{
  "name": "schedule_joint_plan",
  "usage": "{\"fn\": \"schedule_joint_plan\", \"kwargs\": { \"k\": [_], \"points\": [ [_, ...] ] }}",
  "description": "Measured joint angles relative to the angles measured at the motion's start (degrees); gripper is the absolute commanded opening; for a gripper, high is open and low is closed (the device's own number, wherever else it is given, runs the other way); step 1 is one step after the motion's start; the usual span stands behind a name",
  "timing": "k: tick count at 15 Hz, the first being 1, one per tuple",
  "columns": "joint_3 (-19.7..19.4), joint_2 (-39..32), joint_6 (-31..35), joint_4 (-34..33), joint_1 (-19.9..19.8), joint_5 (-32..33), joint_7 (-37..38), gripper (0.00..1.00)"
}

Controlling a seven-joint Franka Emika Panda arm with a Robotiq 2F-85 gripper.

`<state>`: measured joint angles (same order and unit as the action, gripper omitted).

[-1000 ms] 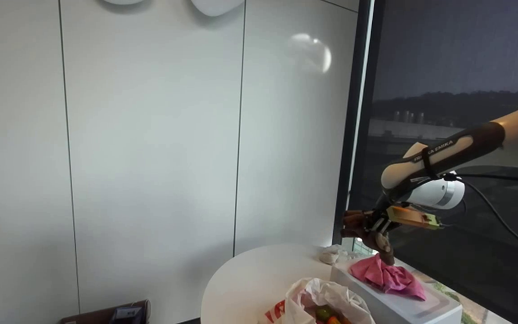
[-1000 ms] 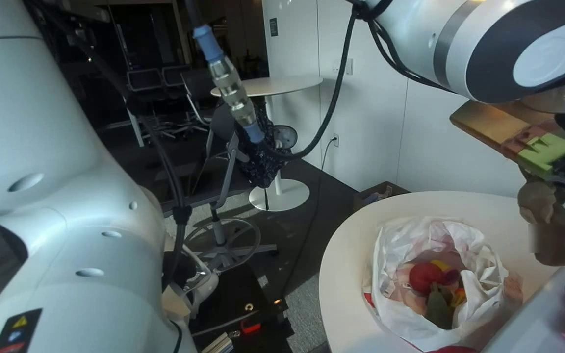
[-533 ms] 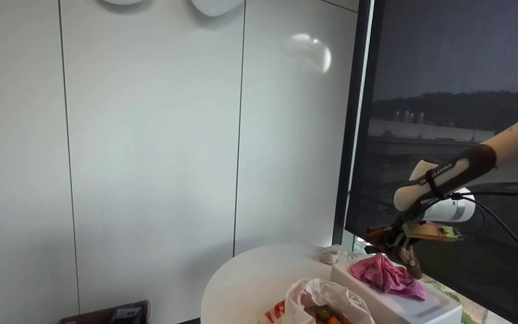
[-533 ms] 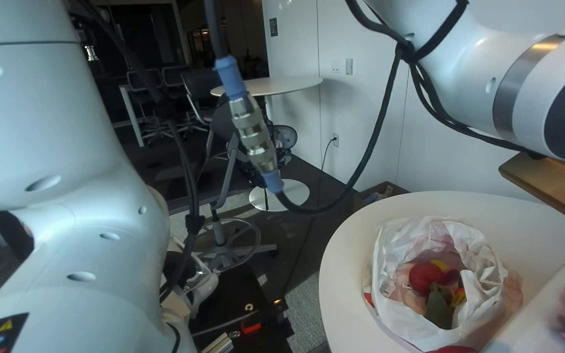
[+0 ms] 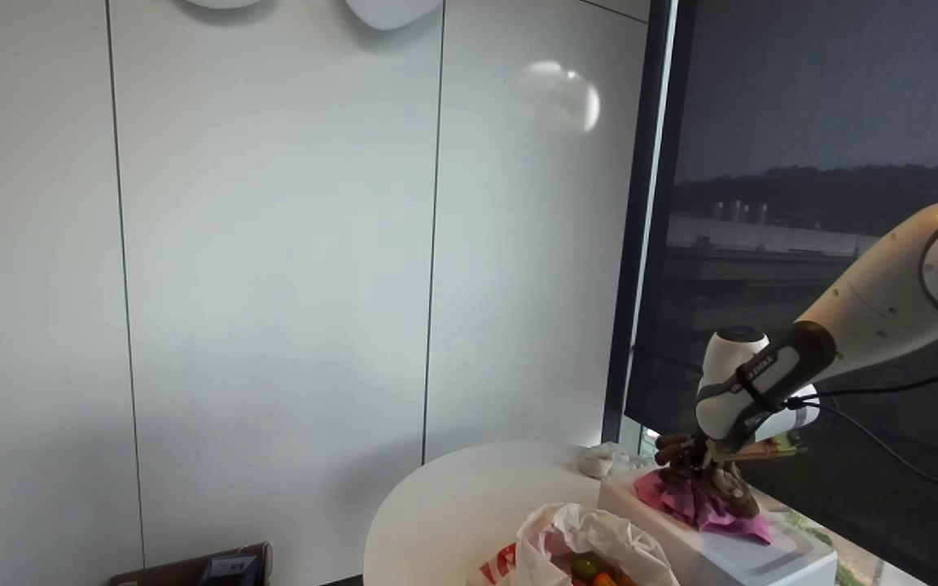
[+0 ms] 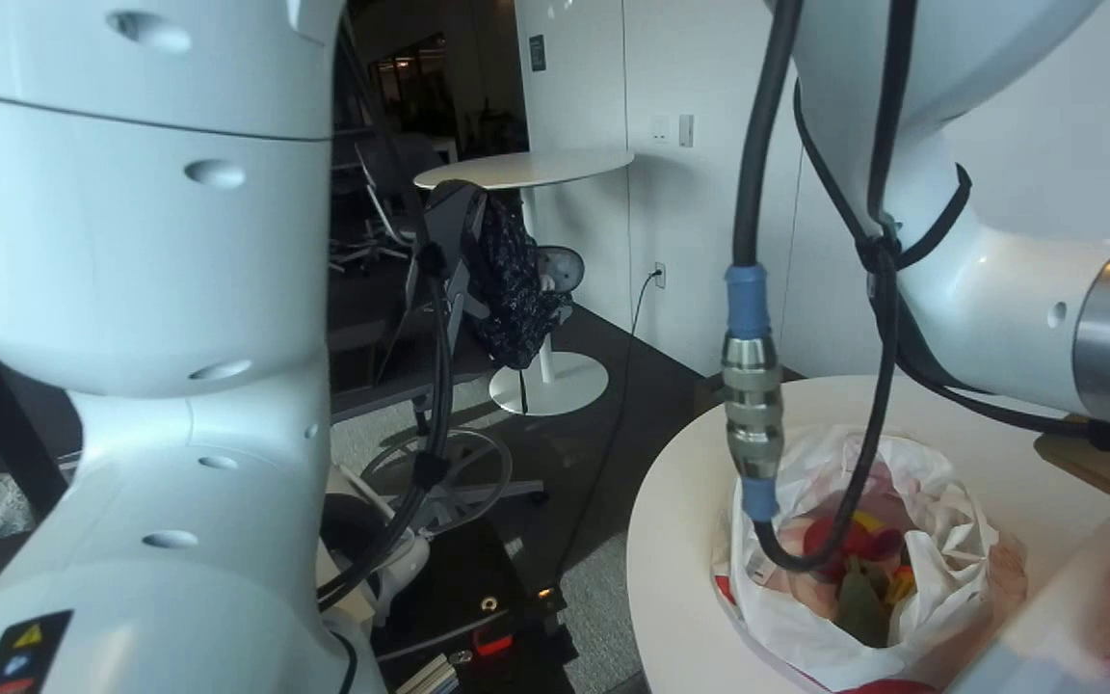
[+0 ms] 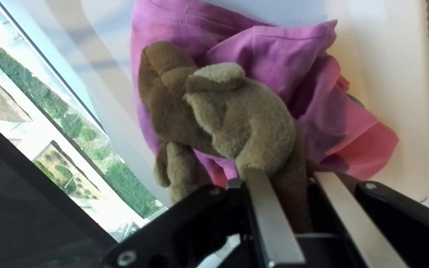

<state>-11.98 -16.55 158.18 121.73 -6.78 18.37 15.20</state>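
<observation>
Two grey fingers [image 7: 274, 223], squeezed partway together, and what a handful: they gripped a brown plush toy [image 7: 263, 115], its soft body bunched between them! The pincer [image 7: 291, 175] had that toy low, right over the pink cloth [image 5: 717, 521]; whether toy met cloth, hard to call. Under the cloth lay the white box [image 5: 774, 563], at the right of the round counter [image 5: 453, 505]. Only the wrist view gave the grip clearly. Both exterior views caught the white bag [image 6: 940, 617], left of the box, coloured things [image 6: 861, 609] inside. In an exterior view a blue-ended connector [image 6: 753, 405] dangled nearer than the bag, seen nowhere else.
</observation>
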Motion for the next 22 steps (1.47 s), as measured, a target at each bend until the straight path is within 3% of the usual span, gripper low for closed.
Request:
{"fn": "schedule_joint_plan", "kwargs": {
  "k": [1, 2, 4, 10, 16, 22],
  "points": [
    [-0.83, -1.98, 0.00, -1.49, 0.61, 0.31, 0.40, 0.39],
    [-1.39, -3.71, 0.00, -2.80, 1.03, 0.31, 0.47, 0.40],
    [-2.02, -6.26, 0.00, -4.75, 1.63, 0.21, 0.79, 0.53],
    [-2.64, -6.97, 0.00, -5.51, 2.27, -0.11, 0.83, 0.99],
    [-2.38, -1.89, -0.51, -1.93, 2.21, -2.43, -1.20, 1.00],
    [6.89, 8.52, -3.13, 11.40, 2.70, -11.06, -13.72, 1.00]
  ]
}}
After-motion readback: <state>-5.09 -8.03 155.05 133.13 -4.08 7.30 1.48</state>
